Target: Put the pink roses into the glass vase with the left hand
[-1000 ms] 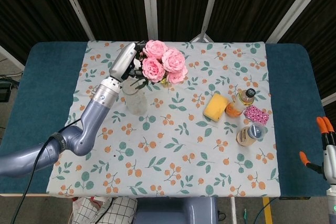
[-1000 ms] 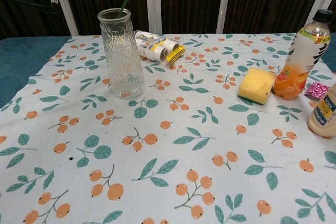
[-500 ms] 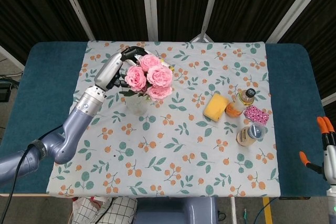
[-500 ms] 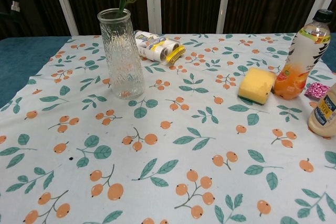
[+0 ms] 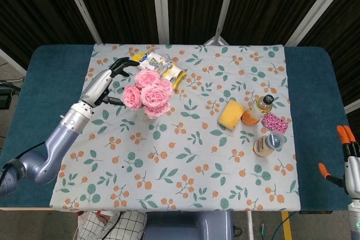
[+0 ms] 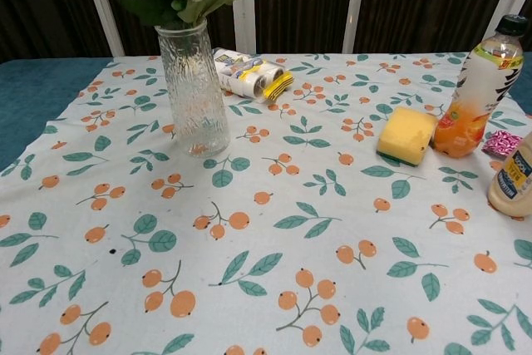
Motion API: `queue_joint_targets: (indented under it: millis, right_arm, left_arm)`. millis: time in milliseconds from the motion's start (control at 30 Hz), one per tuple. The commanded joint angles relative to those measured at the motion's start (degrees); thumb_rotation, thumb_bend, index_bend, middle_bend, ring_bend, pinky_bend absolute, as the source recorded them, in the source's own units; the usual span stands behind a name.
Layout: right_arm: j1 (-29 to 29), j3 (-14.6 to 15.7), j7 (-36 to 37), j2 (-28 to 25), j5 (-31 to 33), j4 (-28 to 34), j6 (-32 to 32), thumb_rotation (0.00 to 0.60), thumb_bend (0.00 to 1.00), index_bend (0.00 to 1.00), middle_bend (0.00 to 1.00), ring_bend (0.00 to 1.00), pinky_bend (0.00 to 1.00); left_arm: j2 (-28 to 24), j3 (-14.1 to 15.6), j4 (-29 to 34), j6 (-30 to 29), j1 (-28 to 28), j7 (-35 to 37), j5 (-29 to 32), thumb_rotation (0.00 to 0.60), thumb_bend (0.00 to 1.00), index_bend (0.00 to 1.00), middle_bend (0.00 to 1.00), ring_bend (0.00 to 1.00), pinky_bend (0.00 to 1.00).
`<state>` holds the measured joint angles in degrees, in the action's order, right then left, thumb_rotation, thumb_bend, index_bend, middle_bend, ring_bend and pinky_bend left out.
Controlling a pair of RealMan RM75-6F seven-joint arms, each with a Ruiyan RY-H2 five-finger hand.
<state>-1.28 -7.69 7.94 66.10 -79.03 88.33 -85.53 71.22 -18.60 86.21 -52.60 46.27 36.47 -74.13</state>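
I see the pink roses (image 5: 147,92) standing in the glass vase (image 6: 193,89), blooms bunched above the rim with green leaves spilling just over it. The vase stands upright on the left part of the tablecloth (image 5: 197,167), which is white with a print of orange berries and green leaves. From my head view the flowers cover the vase almost wholly.

My left hand (image 5: 108,81) sits just to the left of the roses, fingers spread apart and curved toward the bouquet; I cannot see it gripping any stem, and it looks open beside the flowers. My right hand (image 5: 350,161) shows only at the lower right edge of the head view, off the table; it is open, its fingers apart from the thumb.

Behind the vase lies a packet (image 6: 249,75) with white and yellow wrapping, on its side. Well to the right are a yellow sponge (image 6: 405,135), a bottle of orange drink (image 6: 477,89) standing just beside it, a small pink patterned pouch (image 5: 274,122), and a second bottle (image 5: 266,144) with beige contents nearer the front.

The cloth lies over a table (image 5: 34,99) with a dark teal top showing at both ends. Beyond it hang dark curtains (image 5: 270,4) crossed by pale slanted posts (image 5: 161,4).
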Motion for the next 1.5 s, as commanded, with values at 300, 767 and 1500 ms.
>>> queue_joint_targets:
  millis: [300, 767, 1500]
  right_arm:
    - [0.1, 0.3, -0.4, -0.1, -0.7, 0.7, -0.4, 0.600, 0.32, 0.02, 0.04, 0.11, 0.07]
    - [0.0, 0.7, -0.3, -0.2, -1.8, 1.3, -0.5, 0.600, 0.32, 0.02, 0.04, 0.11, 0.07]
    - [0.3, 3.0, -1.8, -2.6, -9.7, 1.9, -4.4, 0.600, 0.32, 0.02, 0.04, 0.11, 0.07]
  left_arm:
    - [-2.9, 3.1, -3.8, 2.8, -4.2, 3.8, 2.4, 0.600, 0.32, 0.12, 0.07, 0.00, 0.17]
    - [-7.5, 8.6, -1.8, -1.3, -12.3, -3.6, 1.8, 0.600, 0.31, 0.11, 0.09, 0.00, 0.16]
    - [-8.4, 19.4, 12.4, -37.6, -37.4, -38.6, -6.9, 0.600, 0.34, 0.14, 0.09, 0.00, 0.12]
